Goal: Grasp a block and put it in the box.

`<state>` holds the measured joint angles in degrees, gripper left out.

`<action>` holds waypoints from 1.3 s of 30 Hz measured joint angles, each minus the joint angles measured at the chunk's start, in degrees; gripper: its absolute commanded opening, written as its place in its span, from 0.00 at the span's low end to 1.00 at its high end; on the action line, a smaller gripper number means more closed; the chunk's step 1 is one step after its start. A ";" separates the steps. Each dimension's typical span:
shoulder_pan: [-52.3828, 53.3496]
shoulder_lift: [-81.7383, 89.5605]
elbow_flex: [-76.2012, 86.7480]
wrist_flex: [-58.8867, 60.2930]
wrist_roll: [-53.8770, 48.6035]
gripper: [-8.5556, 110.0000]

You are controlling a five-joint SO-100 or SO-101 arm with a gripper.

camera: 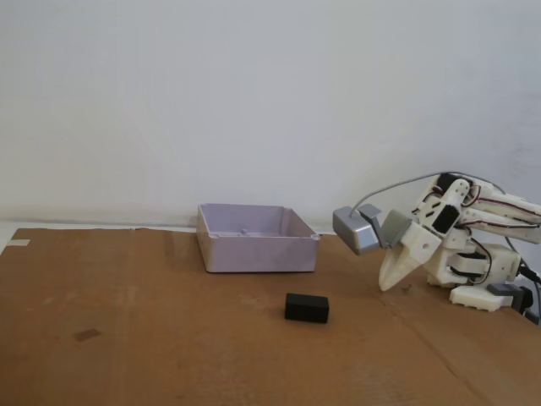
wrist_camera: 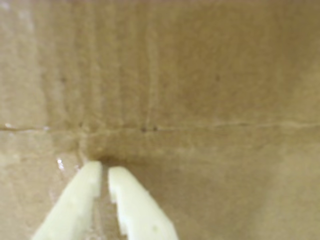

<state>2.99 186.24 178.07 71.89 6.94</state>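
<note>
A small black block (camera: 306, 308) lies on the brown cardboard sheet (camera: 169, 338), in front of a pale grey open box (camera: 256, 238) in the fixed view. My white gripper (camera: 386, 285) points down at the cardboard to the right of the block, well apart from it, tips just above the surface. In the wrist view the gripper (wrist_camera: 105, 172) has its two pale fingers nearly together with only a thin gap and nothing between them. The block and box are out of the wrist view, which shows only cardboard (wrist_camera: 200, 75) with a fold line.
The arm's base (camera: 486, 279) stands at the right edge of the cardboard, with a grey camera (camera: 359, 228) on the wrist. A white wall is behind. A small dark mark (camera: 86, 335) lies on the cardboard at the left.
</note>
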 measured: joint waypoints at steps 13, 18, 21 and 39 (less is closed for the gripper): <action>0.00 -4.92 -2.90 -1.05 0.00 0.07; 0.00 -14.50 -6.42 -4.57 0.44 0.07; 0.18 -18.11 -8.96 -7.38 0.70 0.07; -8.70 -30.85 -16.96 -30.06 8.70 0.07</action>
<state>-5.71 155.39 161.10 41.84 15.64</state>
